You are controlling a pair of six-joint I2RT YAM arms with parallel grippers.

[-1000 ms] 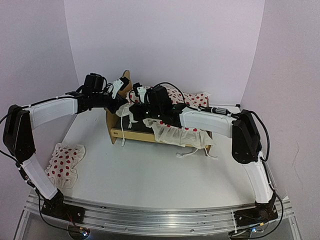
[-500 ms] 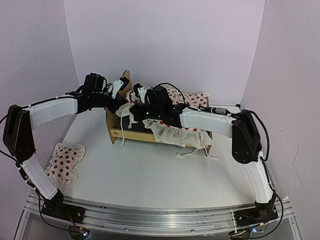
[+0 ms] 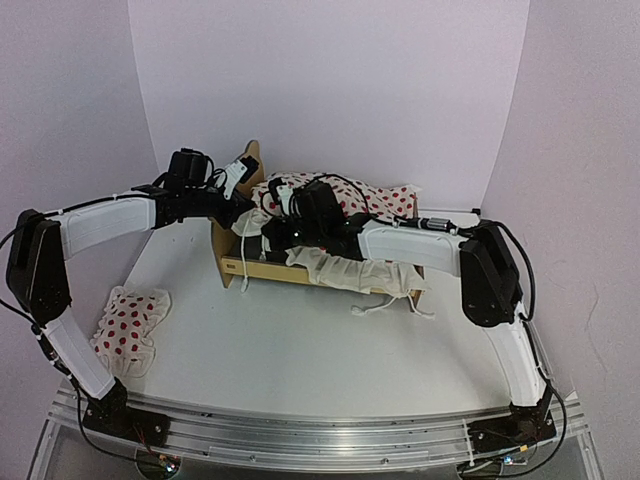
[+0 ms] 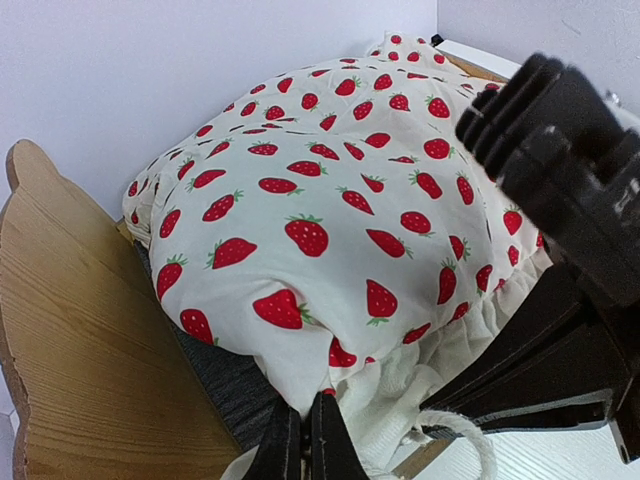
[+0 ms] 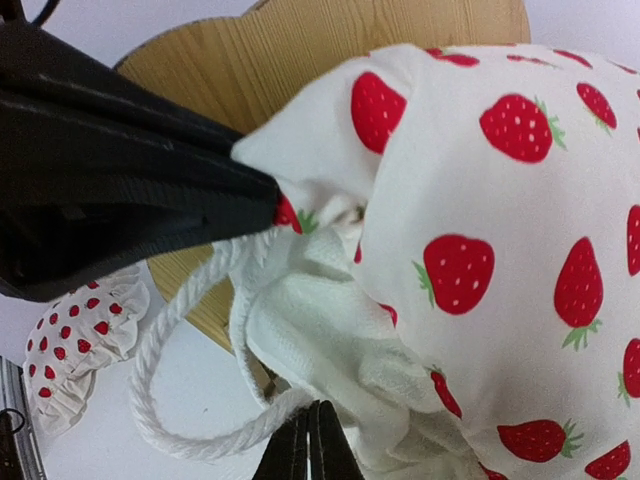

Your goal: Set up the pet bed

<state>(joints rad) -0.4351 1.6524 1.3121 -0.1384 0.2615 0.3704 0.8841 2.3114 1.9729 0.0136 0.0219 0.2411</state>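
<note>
The pet bed (image 3: pixel 262 268) stands at the back of the table, its scalloped headboard (image 4: pixel 80 330) on the left and its dark grey mattress pad (image 4: pixel 228 378) showing beneath a strawberry-print cloth (image 4: pixel 330 190). This cloth (image 3: pixel 372 198) lies heaped along the bed, its white ruffle hanging over the front rail. My left gripper (image 4: pixel 305 440) is shut on the cloth's corner by the headboard. Close beside it, my right gripper (image 5: pixel 308 445) is shut on the cloth's white ruffled edge, where a white cord (image 5: pixel 190 420) loops out. Both grippers meet at the headboard end.
A small red-dotted pillow (image 3: pixel 130 325) lies on the table at the front left, near the left arm. Loose white cord ends (image 3: pixel 385 305) trail on the table in front of the bed. Walls close in behind and at both sides.
My right gripper has dropped lower and shifted towards the headboard, drawing the strawberry cloth further over that end of the bed. The left arm has barely moved.
</note>
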